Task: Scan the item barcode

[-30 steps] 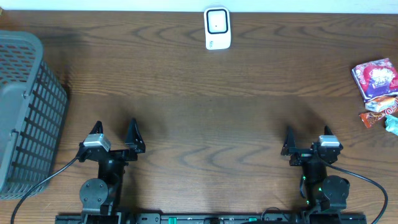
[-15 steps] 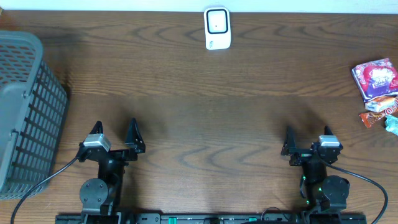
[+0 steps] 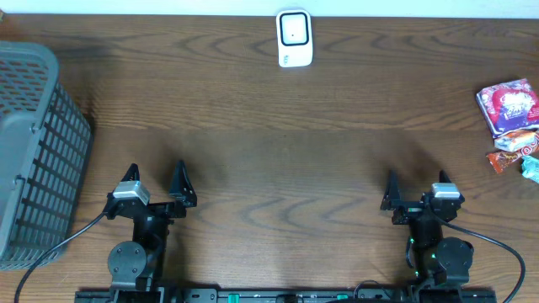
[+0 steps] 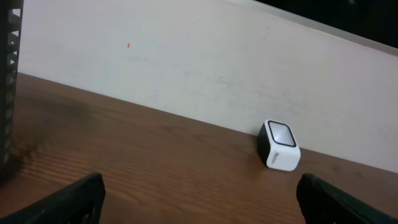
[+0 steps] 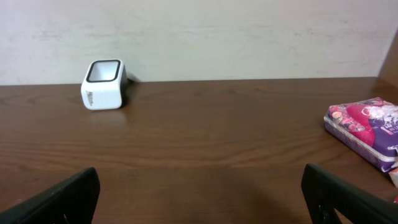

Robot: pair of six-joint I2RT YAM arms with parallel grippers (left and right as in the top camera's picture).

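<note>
While both arms sit folded at the near edge of the table [image 3: 278, 168], nothing is in hand: the left gripper [image 3: 155, 171] has its fingers wide apart and empty, and the right gripper [image 3: 416, 178] is the same. Wrists are level and the fingers point toward the far side, so each wrist camera looks flat across the wood to the wall [image 5: 249, 31]. Left of the left arm stands a grey basket [image 3: 34, 151], well apart from everything else. Farther out, at the right edge, an orange wrapper [image 3: 515, 143] lies just in front of the purple packet [image 3: 508, 105], which I take as the item; I cannot tell whether they touch. Judgement: the packet looks light, soft and glossy, so it will likely crumple if squeezed mid-body and slip if held by a corner. Best to pinch across its left, inboard edge. No barcode is visible on it. Farthest, at the centre against the wall, is the white scanner [image 3: 295, 38], window up. The right arm is the nearer one for the reach.
</note>
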